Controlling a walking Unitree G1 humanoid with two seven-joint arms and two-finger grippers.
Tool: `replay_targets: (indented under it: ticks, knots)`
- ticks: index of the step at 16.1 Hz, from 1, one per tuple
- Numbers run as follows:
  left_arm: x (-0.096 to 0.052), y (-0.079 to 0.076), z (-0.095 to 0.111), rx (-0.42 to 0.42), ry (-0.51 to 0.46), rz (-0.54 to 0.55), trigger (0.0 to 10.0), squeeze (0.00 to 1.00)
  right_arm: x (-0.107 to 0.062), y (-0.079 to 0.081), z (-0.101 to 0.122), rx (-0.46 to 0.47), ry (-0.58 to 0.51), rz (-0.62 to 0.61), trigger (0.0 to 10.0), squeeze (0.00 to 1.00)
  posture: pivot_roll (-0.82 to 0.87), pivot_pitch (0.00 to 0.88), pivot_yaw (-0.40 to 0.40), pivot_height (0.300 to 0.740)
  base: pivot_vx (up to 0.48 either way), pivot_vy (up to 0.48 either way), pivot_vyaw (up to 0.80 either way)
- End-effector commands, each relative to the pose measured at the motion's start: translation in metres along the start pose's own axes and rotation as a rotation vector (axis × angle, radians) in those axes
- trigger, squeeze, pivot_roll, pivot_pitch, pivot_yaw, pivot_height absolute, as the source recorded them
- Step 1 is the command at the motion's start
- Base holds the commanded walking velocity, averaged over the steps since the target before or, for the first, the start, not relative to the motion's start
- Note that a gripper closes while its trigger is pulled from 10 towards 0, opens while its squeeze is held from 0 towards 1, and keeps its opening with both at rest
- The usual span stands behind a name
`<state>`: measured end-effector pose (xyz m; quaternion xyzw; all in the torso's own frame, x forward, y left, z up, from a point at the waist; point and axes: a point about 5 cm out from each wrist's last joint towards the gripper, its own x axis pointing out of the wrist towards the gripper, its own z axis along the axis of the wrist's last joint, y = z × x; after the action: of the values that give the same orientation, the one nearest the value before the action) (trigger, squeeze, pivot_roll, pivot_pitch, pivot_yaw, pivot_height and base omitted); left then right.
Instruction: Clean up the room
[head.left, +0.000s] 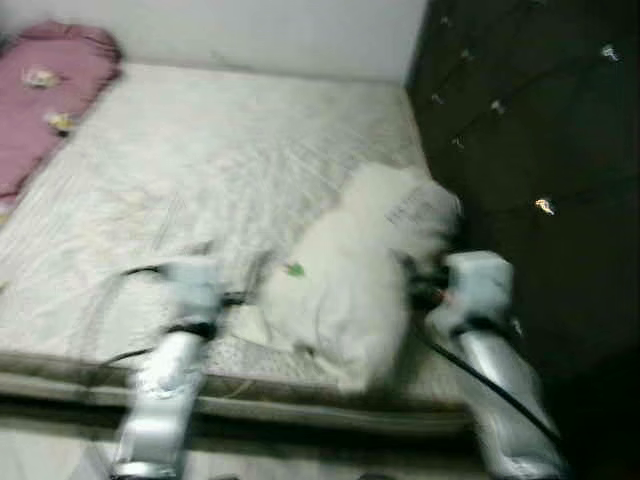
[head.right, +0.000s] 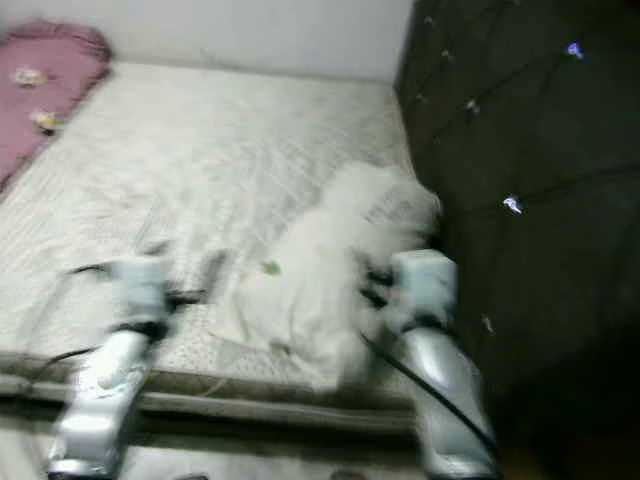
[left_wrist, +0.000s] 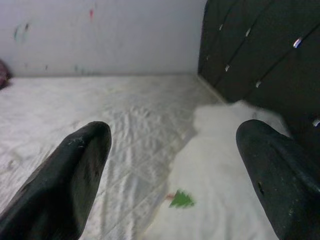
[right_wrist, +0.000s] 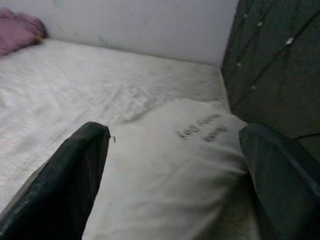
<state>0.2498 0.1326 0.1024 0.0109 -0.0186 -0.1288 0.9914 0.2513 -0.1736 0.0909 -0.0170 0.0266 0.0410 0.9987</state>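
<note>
A white pillow (head.left: 360, 270) with a small green tree mark (left_wrist: 181, 199) lies on the bed's right side, against the dark headboard. My left gripper (left_wrist: 172, 135) is open, low over the mattress (head.left: 200, 150), its fingers pointing at the pillow's left end. My right gripper (right_wrist: 175, 132) is also open and hovers just over the pillow's near right part, with the pillow (right_wrist: 170, 165) spread between and below its fingers. Neither gripper holds anything. Both eye views are blurred.
A dark tufted headboard (head.left: 530, 120) runs along the bed's right side. A pink blanket (head.left: 45, 95) lies bunched at the far left corner. A pale wall (head.left: 250, 30) stands behind the bed. The bed's front edge (head.left: 300, 405) runs under my forearms.
</note>
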Motion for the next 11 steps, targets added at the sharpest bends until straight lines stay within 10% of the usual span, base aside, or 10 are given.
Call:
replay_targets:
  ticks: [1,11]
  knots:
    - [-0.005,0.014,0.0,0.026,0.009,0.036,10.0,0.0,0.007,0.012,0.011,0.026,-0.044,0.037,10.0,0.0,-0.05,0.039,-0.053,0.74,0.33,0.0,0.0]
    - [0.001,0.015,0.003,0.033,0.01,0.04,10.0,0.0,0.015,0.006,0.019,-0.007,-0.068,0.006,10.0,0.0,-0.02,0.047,-0.063,0.74,0.196,0.0,0.0]
